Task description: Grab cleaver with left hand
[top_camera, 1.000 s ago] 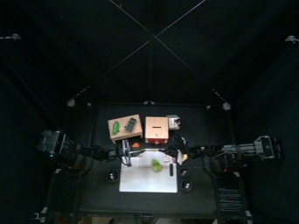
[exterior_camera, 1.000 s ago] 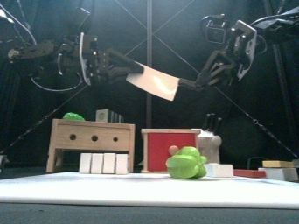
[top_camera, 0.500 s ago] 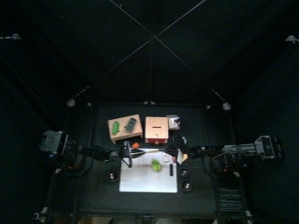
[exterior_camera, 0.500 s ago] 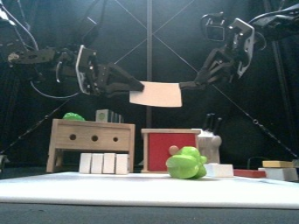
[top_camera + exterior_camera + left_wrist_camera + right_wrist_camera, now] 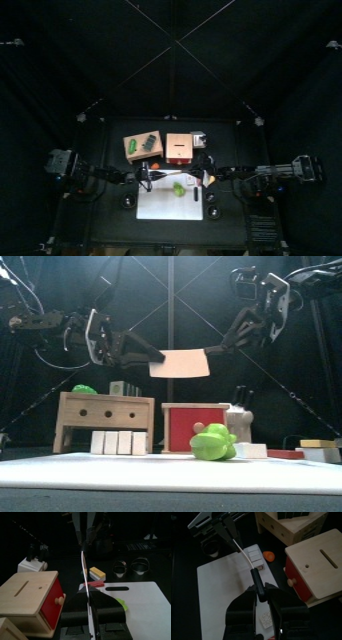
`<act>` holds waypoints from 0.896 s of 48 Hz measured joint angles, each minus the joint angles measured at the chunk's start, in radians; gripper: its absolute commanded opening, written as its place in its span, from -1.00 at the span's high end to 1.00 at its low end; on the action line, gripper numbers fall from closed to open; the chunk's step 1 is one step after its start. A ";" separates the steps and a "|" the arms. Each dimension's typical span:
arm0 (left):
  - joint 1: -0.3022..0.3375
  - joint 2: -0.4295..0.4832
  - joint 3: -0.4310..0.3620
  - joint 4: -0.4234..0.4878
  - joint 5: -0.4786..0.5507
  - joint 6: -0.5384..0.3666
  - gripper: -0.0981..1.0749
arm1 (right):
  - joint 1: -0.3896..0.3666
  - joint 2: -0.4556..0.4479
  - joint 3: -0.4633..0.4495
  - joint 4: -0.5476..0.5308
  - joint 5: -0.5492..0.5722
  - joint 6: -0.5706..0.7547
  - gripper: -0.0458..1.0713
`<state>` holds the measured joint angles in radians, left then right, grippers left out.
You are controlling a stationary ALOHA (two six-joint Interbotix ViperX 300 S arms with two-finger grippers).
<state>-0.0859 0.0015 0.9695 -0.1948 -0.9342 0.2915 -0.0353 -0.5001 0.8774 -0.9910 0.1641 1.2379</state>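
1. Left claw (image 5: 90,594): the jaws are pressed nearly together, with the thin blade (image 5: 82,567) running edge-on between them. In the front view the left claw (image 5: 140,356) meets the blade's free end. I read this as a pinch on the flat of the steel, not on the handle.

2. Cleaver (image 5: 181,363): it hangs in the air between my two arms, roughly level and high above the board (image 5: 140,597) and the green toy (image 5: 211,442). It touches nothing but the claws.

3. Right claw (image 5: 256,587): it is clamped on the black handle (image 5: 256,576) at the opposite end and carries the cleaver there.

4. Handling, as judged:
- The blade looks rigid and will not bend under a pinch.
- The broad blade probably holds most of the weight, so a grip at one end will tend to pivot.
- The flat sides look smooth and could slip between the pads.
- The flat faces are the right place to hold. Keep the pads well in from the blade's edges.
- Whether the pinch is deep enough to bear the cleaver alone cannot be told from these views.
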 measured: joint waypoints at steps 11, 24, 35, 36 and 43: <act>0.035 -0.002 0.028 0.097 -0.041 -0.075 0.42 | 0.009 0.000 0.000 -0.081 -0.005 0.000 0.04; 0.124 0.000 0.061 0.270 -0.192 -0.241 0.42 | 0.009 0.000 -0.002 -0.091 -0.008 0.000 0.04; 0.161 0.020 0.060 0.362 -0.207 -0.299 0.42 | 0.011 0.000 -0.002 -0.089 -0.008 0.002 0.04; 0.163 0.021 0.060 0.362 -0.207 -0.299 0.42 | 0.011 0.000 -0.002 -0.089 -0.008 0.002 0.04; 0.163 0.023 0.060 0.365 -0.207 -0.301 0.42 | 0.009 0.000 -0.002 -0.089 -0.008 0.002 0.01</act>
<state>0.0767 0.0245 1.0293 0.1703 -1.1413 -0.0092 -0.0261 -0.5001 0.8759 -1.0799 0.1565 1.2395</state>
